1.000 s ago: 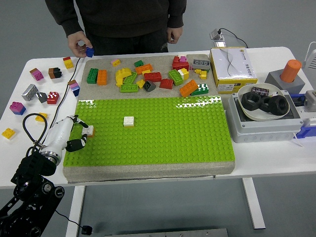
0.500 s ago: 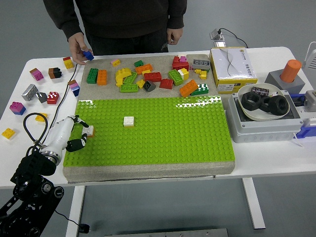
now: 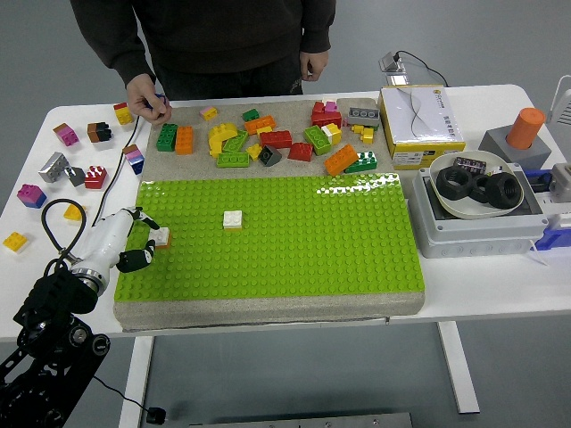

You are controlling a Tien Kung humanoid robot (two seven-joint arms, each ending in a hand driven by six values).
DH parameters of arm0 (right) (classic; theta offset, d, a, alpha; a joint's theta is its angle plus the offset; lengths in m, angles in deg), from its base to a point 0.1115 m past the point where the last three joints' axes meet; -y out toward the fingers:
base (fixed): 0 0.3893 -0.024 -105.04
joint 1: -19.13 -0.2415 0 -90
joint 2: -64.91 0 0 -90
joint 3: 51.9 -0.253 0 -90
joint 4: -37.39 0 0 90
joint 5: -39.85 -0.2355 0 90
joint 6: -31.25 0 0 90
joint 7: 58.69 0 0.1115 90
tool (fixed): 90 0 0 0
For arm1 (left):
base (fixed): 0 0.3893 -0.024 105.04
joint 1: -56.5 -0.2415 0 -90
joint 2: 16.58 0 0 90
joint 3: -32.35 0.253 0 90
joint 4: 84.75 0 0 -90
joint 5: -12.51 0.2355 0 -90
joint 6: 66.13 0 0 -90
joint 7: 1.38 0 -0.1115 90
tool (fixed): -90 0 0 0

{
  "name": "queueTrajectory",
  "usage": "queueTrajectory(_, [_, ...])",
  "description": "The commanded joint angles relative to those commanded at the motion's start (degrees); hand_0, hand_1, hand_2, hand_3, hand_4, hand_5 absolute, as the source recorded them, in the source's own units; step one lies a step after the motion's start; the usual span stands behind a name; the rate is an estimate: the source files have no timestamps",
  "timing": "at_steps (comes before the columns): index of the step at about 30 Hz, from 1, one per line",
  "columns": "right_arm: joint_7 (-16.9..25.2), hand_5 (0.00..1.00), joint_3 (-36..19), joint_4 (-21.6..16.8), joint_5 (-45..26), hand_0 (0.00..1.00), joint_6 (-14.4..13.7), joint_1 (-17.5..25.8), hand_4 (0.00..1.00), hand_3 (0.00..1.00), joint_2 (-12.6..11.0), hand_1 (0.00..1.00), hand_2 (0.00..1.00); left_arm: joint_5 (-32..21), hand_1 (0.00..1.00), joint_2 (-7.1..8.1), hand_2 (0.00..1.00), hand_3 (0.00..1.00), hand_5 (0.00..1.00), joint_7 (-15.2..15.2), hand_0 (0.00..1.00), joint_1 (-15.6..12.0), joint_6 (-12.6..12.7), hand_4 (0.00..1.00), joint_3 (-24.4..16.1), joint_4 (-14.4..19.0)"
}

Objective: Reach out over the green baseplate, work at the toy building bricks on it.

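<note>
One person's hand [image 3: 145, 93] had lowered its blue brick to the mat; the left hand [image 3: 134, 242] still pinched a white brick [image 3: 162, 236] at the green baseplate's [image 3: 294, 241] left edge.

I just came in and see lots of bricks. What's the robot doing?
The robot's left hand sits at the left edge of the green baseplate, its fingers around a small white brick. Another white brick stands alone on the plate. A person's hand holds a blue brick by the loose pile.
</note>
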Motion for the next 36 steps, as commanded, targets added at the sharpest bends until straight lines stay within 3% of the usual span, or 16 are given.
queueTrajectory(2, [0.00,0.822,0.03,0.00,-0.03,0.592,0.00,-0.03,0.621,0.645,-0.04,0.601,0.657,-0.53,0.915,0.88,0.927,0.642,0.002,-0.37,0.979,0.62,-1.02,0.599,0.58,0.16])
queueTrajectory(3, [0.00,0.820,0.04,0.00,-0.04,0.592,-0.01,-0.04,0.621,0.644,-0.06,0.601,0.657,-0.78,0.930,1.25,0.950,0.753,0.002,-0.53,0.988,0.85,-1.44,0.728,0.78,0.26])
queueTrajectory(7, [0.00,0.820,0.13,0.00,-0.20,0.592,-0.03,-0.09,0.621,0.644,-0.16,0.601,0.657,-2.28,0.930,3.54,0.950,0.753,0.002,-1.52,0.988,2.19,-3.56,0.728,1.80,0.82])
queueTrajectory(9, [0.00,0.822,0.14,0.00,-0.23,0.592,-0.04,-0.12,0.620,0.644,-0.21,0.600,0.652,-2.79,0.933,4.29,0.954,0.775,0.021,-1.84,0.989,2.66,-4.16,0.776,2.11,0.92])
queueTrajectory(14, [-0.02,0.822,0.09,0.00,-0.15,0.592,-0.05,-0.26,0.620,0.644,-0.30,0.600,0.652,-3.85,0.933,5.40,0.954,0.775,0.021,-2.67,0.989,3.80,-5.48,0.776,2.97,0.62])
queueTrajectory(20, [-0.04,0.821,0.06,0.00,-0.06,0.592,-0.05,-0.42,0.620,0.644,-0.33,0.601,0.651,-4.77,0.931,5.54,0.947,0.769,0.037,-2.99,0.988,4.84,-6.24,0.786,4.07,-0.24])
queueTrajectory(21, [-0.03,0.820,0.08,0.00,-0.08,0.592,-0.05,-0.45,0.620,0.644,-0.34,0.601,0.650,-4.97,0.926,5.48,0.935,0.687,0.012,-3.00,0.989,5.07,-6.35,0.710,4.27,-0.46])
queueTrajectory(26, [-0.01,0.820,0.06,0.00,-0.03,0.592,-0.06,-0.52,0.620,0.644,-0.39,0.601,0.650,-5.44,0.926,5.21,0.935,0.687,0.012,-2.54,0.989,5.81,-6.32,0.710,4.62,-1.03])
queueTrajectory(27, [0.00,0.820,0.06,0.00,-0.03,0.592,-0.07,-0.54,0.620,0.644,-0.40,0.601,0.650,-5.53,0.919,5.12,0.919,0.575,0.002,-2.41,0.989,5.99,-6.29,0.624,4.62,-1.14])
queueTrajectory(36, [0.09,0.820,-0.07,0.00,0.12,0.592,-0.14,-0.76,0.620,0.644,-0.51,0.601,0.650,-6.86,0.915,4.47,0.903,0.545,0.029,-2.33,0.993,7.45,-7.28,0.645,4.93,-2.83])
